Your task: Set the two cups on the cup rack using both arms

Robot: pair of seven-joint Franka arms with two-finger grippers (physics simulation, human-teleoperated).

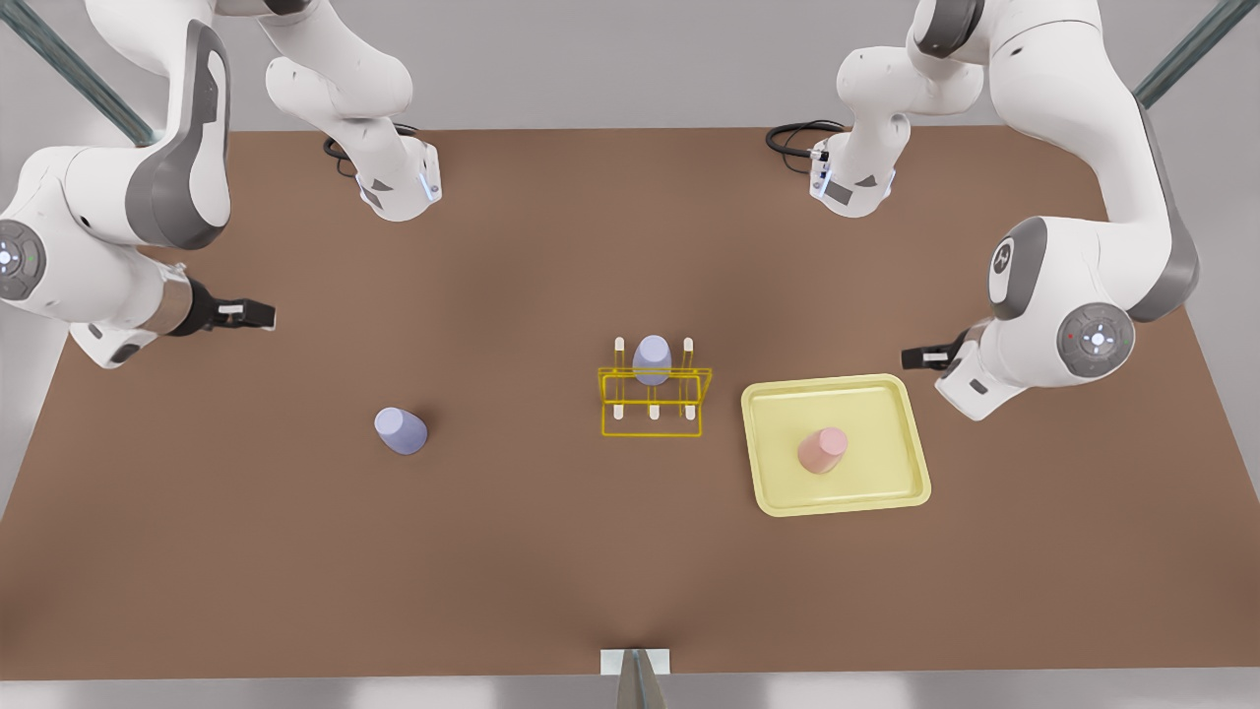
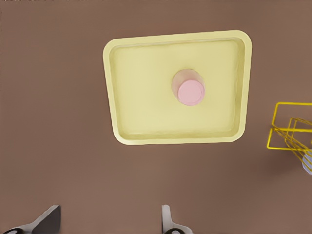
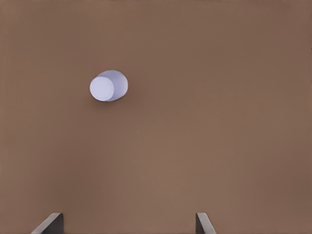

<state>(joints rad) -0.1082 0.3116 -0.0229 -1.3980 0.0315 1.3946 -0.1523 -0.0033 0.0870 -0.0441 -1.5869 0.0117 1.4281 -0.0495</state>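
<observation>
A pale pink cup [image 1: 823,450] [image 2: 190,91] stands upside down on the pale-yellow tray [image 1: 886,473] [image 2: 141,97]. A lavender cup [image 1: 401,430] [image 3: 108,86] stands upside down on the brown table at the front view's left. Another lavender cup [image 1: 652,359] sits on a back peg of the yellow cup rack [image 1: 689,374] [image 2: 280,147] at mid-table. My left gripper [image 1: 915,356] [image 2: 108,217] hovers open beside the tray, on the front view's right. Well above and away from the loose lavender cup, my right gripper [image 1: 258,315] [image 3: 127,219] is open, at the front view's left.
Both arm bases [image 1: 399,187] [image 1: 851,182] stand at the table's back edge with black cables [image 1: 792,138] beside them. The tray lies just to the front view's right of the rack. A small metal fixture [image 1: 635,670] sits at the near table edge.
</observation>
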